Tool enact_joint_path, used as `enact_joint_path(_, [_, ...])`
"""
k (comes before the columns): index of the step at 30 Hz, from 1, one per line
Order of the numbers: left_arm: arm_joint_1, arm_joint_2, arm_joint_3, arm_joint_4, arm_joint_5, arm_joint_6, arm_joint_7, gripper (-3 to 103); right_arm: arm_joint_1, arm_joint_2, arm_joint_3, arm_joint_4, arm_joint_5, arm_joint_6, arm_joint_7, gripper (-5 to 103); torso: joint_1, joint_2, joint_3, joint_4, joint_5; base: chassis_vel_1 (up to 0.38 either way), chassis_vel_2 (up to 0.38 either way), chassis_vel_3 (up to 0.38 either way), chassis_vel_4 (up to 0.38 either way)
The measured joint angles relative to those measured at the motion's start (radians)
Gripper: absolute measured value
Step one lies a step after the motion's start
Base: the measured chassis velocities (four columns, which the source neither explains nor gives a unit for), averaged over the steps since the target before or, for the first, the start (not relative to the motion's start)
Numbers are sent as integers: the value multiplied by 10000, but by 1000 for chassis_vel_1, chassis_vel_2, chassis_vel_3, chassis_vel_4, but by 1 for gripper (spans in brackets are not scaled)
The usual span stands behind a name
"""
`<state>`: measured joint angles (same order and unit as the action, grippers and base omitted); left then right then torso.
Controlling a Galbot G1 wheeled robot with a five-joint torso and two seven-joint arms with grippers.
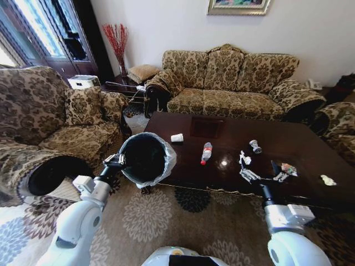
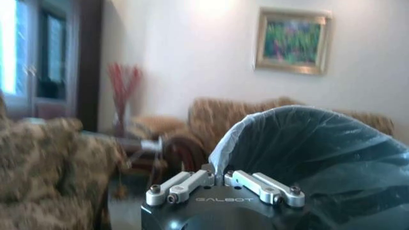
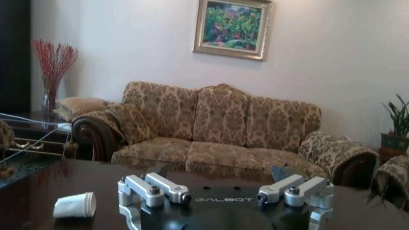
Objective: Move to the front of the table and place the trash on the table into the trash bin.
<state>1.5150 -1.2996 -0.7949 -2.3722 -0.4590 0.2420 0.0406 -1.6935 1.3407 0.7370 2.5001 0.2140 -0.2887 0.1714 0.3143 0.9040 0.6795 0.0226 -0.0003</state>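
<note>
- On the coffee table (image 1: 310, 152): tipped paper cup (image 1: 177, 137), red-labelled bottle (image 1: 206, 153), small can (image 1: 255, 146), wrapper (image 1: 288, 169), seemingly tissues (image 1: 328, 180).
- At its left edge: trash bin (image 1: 145, 158), rim clamped by left gripper (image 1: 115, 161).
- Above its front edge: right gripper (image 1: 246, 166), fingers spread.

Glossy dark brown table (image 1: 299, 147); black trash bin (image 1: 145, 158) lined translucent white; white paper cup (image 1: 177, 137); red-labelled clear bottle (image 1: 206, 153); gold-brown floral sofa (image 1: 233, 83); beige medallion rug (image 1: 161, 213).
</note>
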Motion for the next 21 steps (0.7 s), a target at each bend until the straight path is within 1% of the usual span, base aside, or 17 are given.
enact_joint_path(1, [13, -66, -32, 6, 51, -207, 31, 3, 28, 10, 12, 0, 1, 34, 35, 100, 0, 1, -1, -2, 11, 0, 0, 0, 0])
enact_joint_path(2, [36, -83, -36, 8, 47, -236, 54, 3, 24, 66, 55, 0, 3, 63, 40, 100, 0, 0, -1, -2, 5, 0, 0, 0, 0])
enact_joint_path(4, [65, -63, -36, 5, -12, -230, 47, 3, -19, 151, 153, 0, 93, 86, 56, 100, 0, -1, 0, -12, 2, 0, 0, 0, 0])
enact_joint_path(8, [133, 7, -106, -87, -30, -205, -43, 3, -39, 121, 276, 0, 256, 96, 92, 100, 0, -1, 0, -7, 3, 0, 0, 0, 0])
enact_joint_path(10, [179, -23, -194, -208, -123, -182, -105, 3, 43, -92, 240, 0, 346, 65, 17, 100, 0, -1, -1, -8, 2, 0, 0, 0, 0])
enact_joint_path(14, [208, -171, -294, -265, -111, -137, -204, 3, 269, -284, 38, 0, 349, -250, -41, 100, 0, -2, 0, -5, 4, 0, 0, 0, 0])
enact_joint_path(21, [278, -219, -305, -276, 135, -126, -285, 3, 393, -308, 21, 0, 437, -380, -157, 100, 0, -1, 0, -6, 3, 0, 0, 0, 0])
